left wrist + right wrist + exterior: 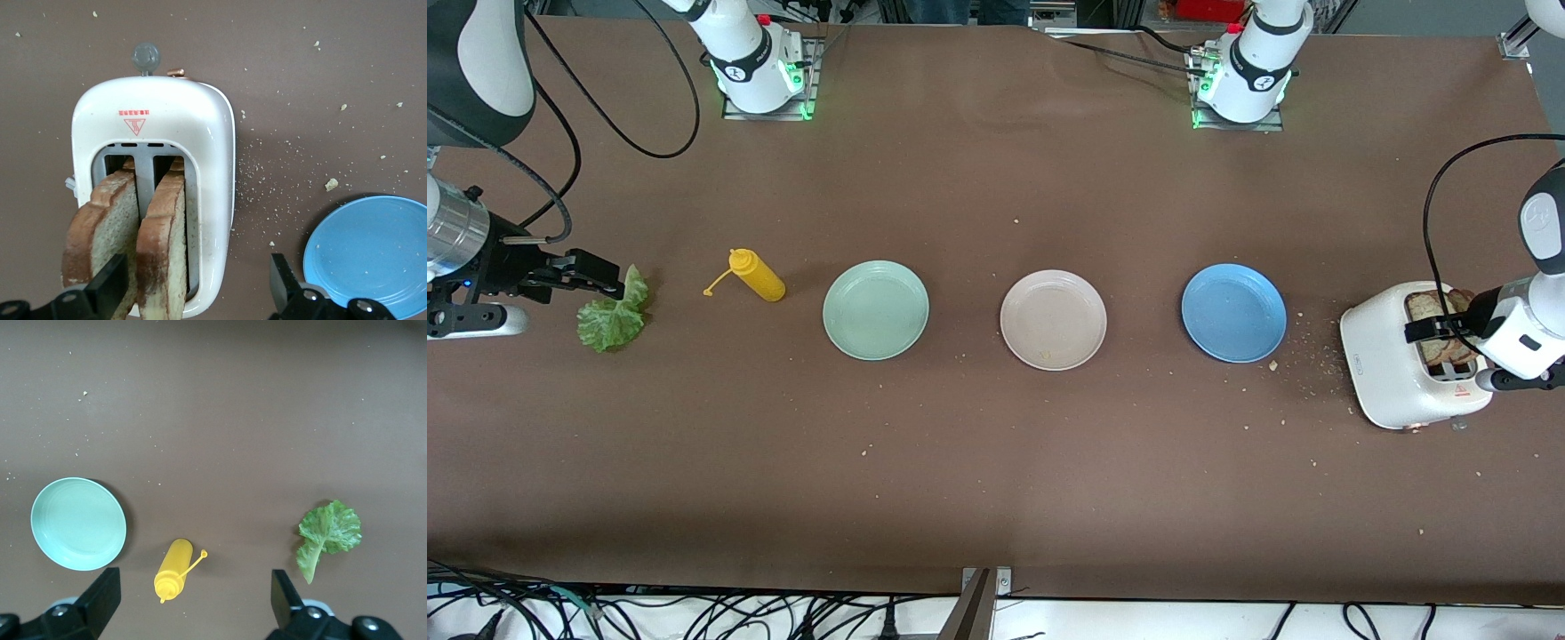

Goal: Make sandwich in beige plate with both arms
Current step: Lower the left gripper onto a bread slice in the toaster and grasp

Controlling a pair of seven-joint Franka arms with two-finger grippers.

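Note:
Two brown-crusted bread slices (107,220) stand upright in the slots of a white toaster (167,113) at the left arm's end of the table. My left gripper (197,287) hangs open just above them; one finger (110,283) is in front of a slice and the other is out past the toaster's side. The beige plate (1053,311) sits empty mid-table. A green lettuce leaf (612,316) lies at the right arm's end. My right gripper (609,280) hovers open at the leaf's edge, holding nothing.
A yellow squeeze bottle (758,276) lies on its side between the lettuce and a mint-green plate (875,310). A blue plate (1233,312) sits between the beige plate and the toaster (1392,364). Crumbs are scattered around the toaster.

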